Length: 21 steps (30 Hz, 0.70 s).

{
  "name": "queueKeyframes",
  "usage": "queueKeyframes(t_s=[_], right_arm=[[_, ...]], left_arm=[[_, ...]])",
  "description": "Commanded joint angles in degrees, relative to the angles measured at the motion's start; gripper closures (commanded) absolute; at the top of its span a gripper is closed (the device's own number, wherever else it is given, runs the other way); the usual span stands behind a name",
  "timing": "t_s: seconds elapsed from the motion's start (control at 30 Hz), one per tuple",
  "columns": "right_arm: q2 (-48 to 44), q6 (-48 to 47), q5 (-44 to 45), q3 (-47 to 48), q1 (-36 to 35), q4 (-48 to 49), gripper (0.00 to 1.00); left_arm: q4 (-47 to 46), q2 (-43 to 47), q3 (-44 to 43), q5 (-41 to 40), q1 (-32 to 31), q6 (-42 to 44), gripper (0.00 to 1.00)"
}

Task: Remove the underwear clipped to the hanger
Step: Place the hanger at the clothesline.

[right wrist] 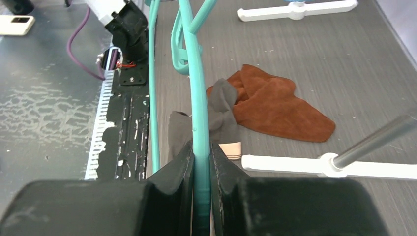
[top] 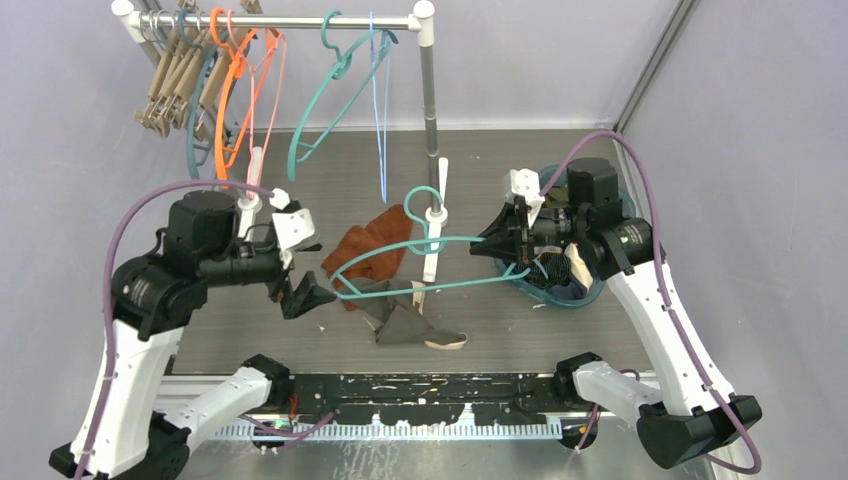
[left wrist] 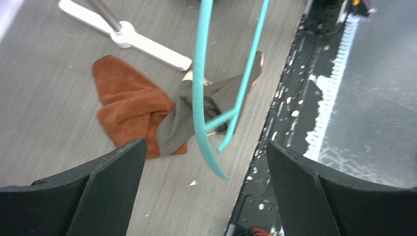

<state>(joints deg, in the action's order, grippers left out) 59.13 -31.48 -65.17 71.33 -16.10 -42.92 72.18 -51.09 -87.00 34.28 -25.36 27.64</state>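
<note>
My right gripper (top: 497,246) is shut on one arm of a teal hanger (top: 420,245) and holds it level above the table; the right wrist view shows both jaws (right wrist: 200,162) pressed on the teal bar (right wrist: 199,98). Grey-brown underwear (top: 405,322) with a cream waistband end (top: 446,342) lies crumpled on the table under the hanger. It also shows in the left wrist view (left wrist: 184,120) and the right wrist view (right wrist: 222,110). It does not hang from a clip. My left gripper (top: 305,293) is open and empty by the hanger's left end (left wrist: 209,157).
A rust-brown cloth (top: 368,250) lies beside the underwear. The clothes rack's post (top: 430,100) and white foot (top: 436,225) stand behind the hanger, and several hangers hang on its rail (top: 280,22). A teal basket (top: 590,292) sits under my right arm. The black base rail (top: 420,395) runs along the near edge.
</note>
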Motion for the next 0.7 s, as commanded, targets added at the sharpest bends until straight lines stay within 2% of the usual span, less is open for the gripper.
queueKeyframes(t_s=[0.0, 0.27, 0.4, 0.67], right_arm=[[-0.21, -2.89, -2.51, -1.38, -2.63, 3.01, 0.99], [0.13, -1.97, -3.6, -3.81, -4.85, 5.59, 0.99], [-1.86, 1.35, -3.32, -6.86, -4.87, 10.26, 0.99], [-4.55, 3.12, -1.99, -8.64, -4.58, 11.93, 0.99]], left_arm=[[-6.9, -2.58, 1.97, 8.22, 0.23, -7.88, 0.1], [-16.13, -6.84, 8.86, 20.27, 0.23, -18.24, 0.37], [-19.31, -6.64, 12.63, 22.06, 0.23, -20.69, 0.52], [-22.58, -3.52, 18.13, 23.26, 0.31, -20.87, 0.66]])
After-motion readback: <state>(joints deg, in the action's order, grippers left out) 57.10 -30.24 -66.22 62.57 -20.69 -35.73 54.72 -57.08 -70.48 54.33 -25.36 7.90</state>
